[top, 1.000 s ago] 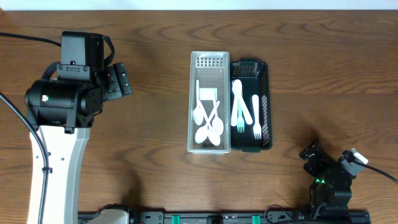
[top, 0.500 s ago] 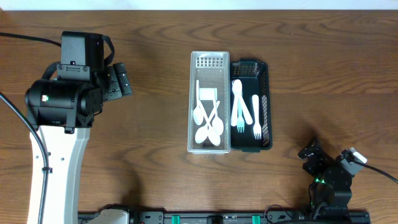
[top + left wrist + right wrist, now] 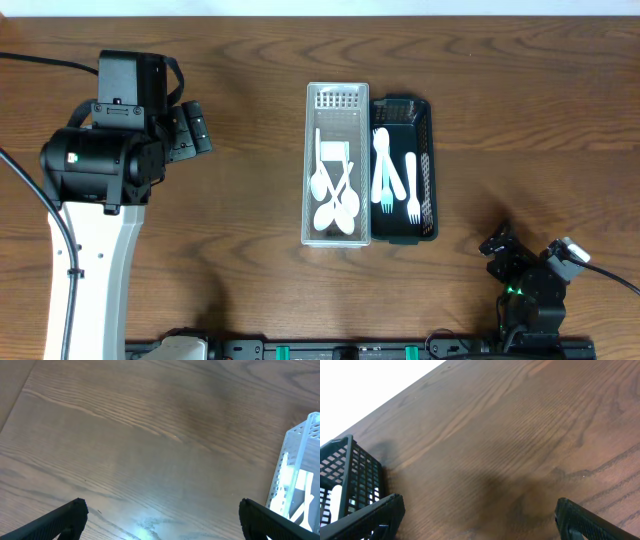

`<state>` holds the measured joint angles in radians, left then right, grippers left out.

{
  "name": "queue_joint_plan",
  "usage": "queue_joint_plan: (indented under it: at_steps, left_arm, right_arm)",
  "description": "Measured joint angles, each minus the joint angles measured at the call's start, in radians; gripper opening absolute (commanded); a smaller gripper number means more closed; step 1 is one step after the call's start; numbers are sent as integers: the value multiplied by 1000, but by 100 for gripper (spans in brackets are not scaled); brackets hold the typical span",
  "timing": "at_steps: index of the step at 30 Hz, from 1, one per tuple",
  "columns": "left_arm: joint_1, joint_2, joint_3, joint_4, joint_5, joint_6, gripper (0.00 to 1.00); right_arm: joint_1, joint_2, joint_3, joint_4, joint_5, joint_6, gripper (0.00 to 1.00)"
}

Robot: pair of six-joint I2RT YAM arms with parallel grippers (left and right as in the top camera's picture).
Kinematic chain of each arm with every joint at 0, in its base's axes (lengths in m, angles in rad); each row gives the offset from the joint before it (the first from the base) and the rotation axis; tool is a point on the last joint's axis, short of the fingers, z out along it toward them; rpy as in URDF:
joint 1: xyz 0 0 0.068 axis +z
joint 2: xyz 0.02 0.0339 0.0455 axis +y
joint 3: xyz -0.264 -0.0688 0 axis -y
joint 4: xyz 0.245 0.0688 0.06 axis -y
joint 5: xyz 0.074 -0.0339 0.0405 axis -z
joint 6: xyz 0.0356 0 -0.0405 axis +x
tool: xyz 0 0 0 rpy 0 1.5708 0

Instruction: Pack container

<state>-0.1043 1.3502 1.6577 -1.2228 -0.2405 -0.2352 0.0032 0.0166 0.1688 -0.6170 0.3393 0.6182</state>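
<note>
Item: my left pincer (image 3: 161, 510), spread, empty. Item: my right pincer (image 3: 480, 509), likewise. Spoons (image 3: 335, 200) in white tray (image 3: 338, 98), forks (image 3: 386, 180) in black basket (image 3: 431, 170). Seemingly packed; park well clear.

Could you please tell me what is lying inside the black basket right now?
The black basket holds a white fork, a pale teal fork and at least one more white piece crossing the teal one; the overlap hides what kind it is.
</note>
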Motion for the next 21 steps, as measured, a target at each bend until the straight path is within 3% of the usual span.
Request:
queue_joint_plan:
  at_steps: [5, 10, 16, 21]
  left_arm:
    - [0, -25, -5, 2, 0, 0, 98]
    - [5, -217, -119, 89, 1, 0, 98]
    - [46, -569, -413, 302, -3, -24, 98]
    - [61, -759, -706, 452, -6, -31, 98]
  right_arm:
    - [0, 0, 0, 0, 0, 0, 99]
    - [0, 0, 0, 1, -3, 0, 99]
    - [0, 0, -1, 1, -6, 2, 99]
    - [0, 0, -1, 1, -6, 2, 99]
